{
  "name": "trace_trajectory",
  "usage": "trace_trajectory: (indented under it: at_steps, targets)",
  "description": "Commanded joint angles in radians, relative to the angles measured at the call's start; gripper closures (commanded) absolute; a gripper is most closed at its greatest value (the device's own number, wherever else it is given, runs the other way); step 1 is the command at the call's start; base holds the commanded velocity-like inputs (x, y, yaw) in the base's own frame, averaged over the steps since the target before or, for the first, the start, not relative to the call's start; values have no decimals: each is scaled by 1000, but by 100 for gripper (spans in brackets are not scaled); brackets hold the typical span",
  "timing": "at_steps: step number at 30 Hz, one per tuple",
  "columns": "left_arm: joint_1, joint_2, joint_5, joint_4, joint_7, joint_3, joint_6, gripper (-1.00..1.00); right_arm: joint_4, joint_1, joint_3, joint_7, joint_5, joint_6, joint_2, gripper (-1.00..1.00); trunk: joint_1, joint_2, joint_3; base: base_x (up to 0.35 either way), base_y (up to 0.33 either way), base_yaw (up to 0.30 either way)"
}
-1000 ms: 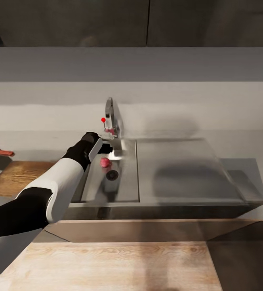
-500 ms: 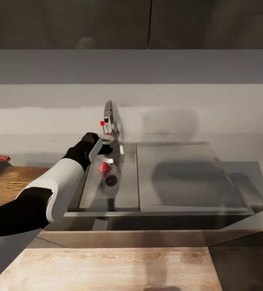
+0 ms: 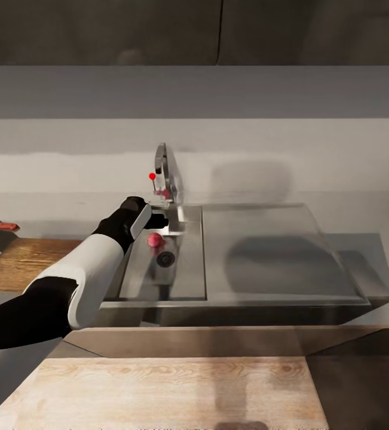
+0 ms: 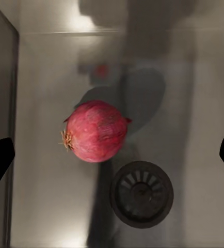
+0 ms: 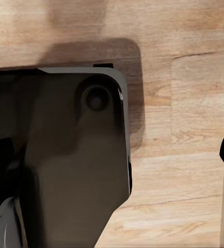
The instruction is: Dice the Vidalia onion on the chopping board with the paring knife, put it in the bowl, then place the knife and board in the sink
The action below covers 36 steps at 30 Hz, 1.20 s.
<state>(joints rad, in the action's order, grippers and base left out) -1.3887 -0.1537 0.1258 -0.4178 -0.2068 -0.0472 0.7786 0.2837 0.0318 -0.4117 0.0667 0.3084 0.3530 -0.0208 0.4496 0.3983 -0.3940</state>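
Left hand spread above Vidalia onion, round, pinkish-red, whole

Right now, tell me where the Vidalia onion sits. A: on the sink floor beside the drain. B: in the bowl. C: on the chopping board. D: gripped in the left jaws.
A: the Vidalia onion rests on the floor of the sink next to the drain, between the wide-open jaws, untouched.

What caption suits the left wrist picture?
Open left gripper poised above the Vidalia onion beside the sink drain.
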Motion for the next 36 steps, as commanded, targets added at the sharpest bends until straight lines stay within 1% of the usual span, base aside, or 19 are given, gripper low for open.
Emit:
trace_trajectory:
  at_steps: [1,19,36]
  targets:
    - [0,1,11,-1,-8,-5,4,-100,1,0,-9,7,5,3,-1,-100,0,2,-2,-13,0,0]
    - [0,2,12,6,-7,-5,4,-100,0,0,-9,7,5,3,-1,-100,0,2,-19,2,0,0]
    - [0,2,14,14,-6,-6,4,-100,1,0,-9,7,5,3,-1,-100,0,2,-37,95,17,0]
